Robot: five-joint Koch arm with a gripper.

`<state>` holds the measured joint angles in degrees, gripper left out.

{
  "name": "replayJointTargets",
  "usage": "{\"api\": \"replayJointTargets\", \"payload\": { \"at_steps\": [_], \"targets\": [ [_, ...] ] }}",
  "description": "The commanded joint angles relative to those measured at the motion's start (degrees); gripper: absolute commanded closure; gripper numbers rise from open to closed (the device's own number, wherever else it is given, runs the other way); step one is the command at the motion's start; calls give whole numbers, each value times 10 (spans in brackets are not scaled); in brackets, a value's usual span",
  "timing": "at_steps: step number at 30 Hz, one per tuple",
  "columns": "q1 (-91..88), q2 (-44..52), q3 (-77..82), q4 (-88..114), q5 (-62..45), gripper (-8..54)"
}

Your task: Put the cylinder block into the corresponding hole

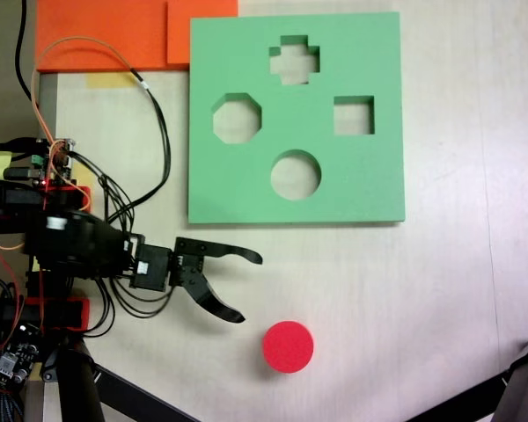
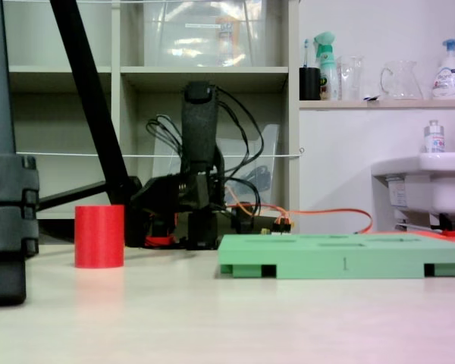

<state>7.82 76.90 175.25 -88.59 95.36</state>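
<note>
Home utility room, sink (image 2: pixel 432 182), soap bottles (image 2: pixel 450 70), shelving (image 2: pixel 205 72)

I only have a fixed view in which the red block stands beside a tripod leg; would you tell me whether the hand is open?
Observer: Yes, in a fixed view the hand is open, jaws partly spread.
Operator: Is it touching the red block?
Observer: No, the red block stands apart, below and right of it there.
Operator: Is the round hole free?
Observer: Yes, the round hole in the green board is empty.
</note>
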Motion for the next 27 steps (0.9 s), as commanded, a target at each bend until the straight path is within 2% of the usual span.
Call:
{"api": "replayJointTargets", "payload": {
  "at_steps": [1,3,9,21,27],
  "targets": [
    [11,-39,9,-136,-10,-19],
    [12,-44,8,-136,-25,-67],
    [74,-62,-13,-136,-26,-67],
    [112,-211,-204,-134,-26,-65],
    [127,-253,-278,-121,-25,-49]
  ]
}}
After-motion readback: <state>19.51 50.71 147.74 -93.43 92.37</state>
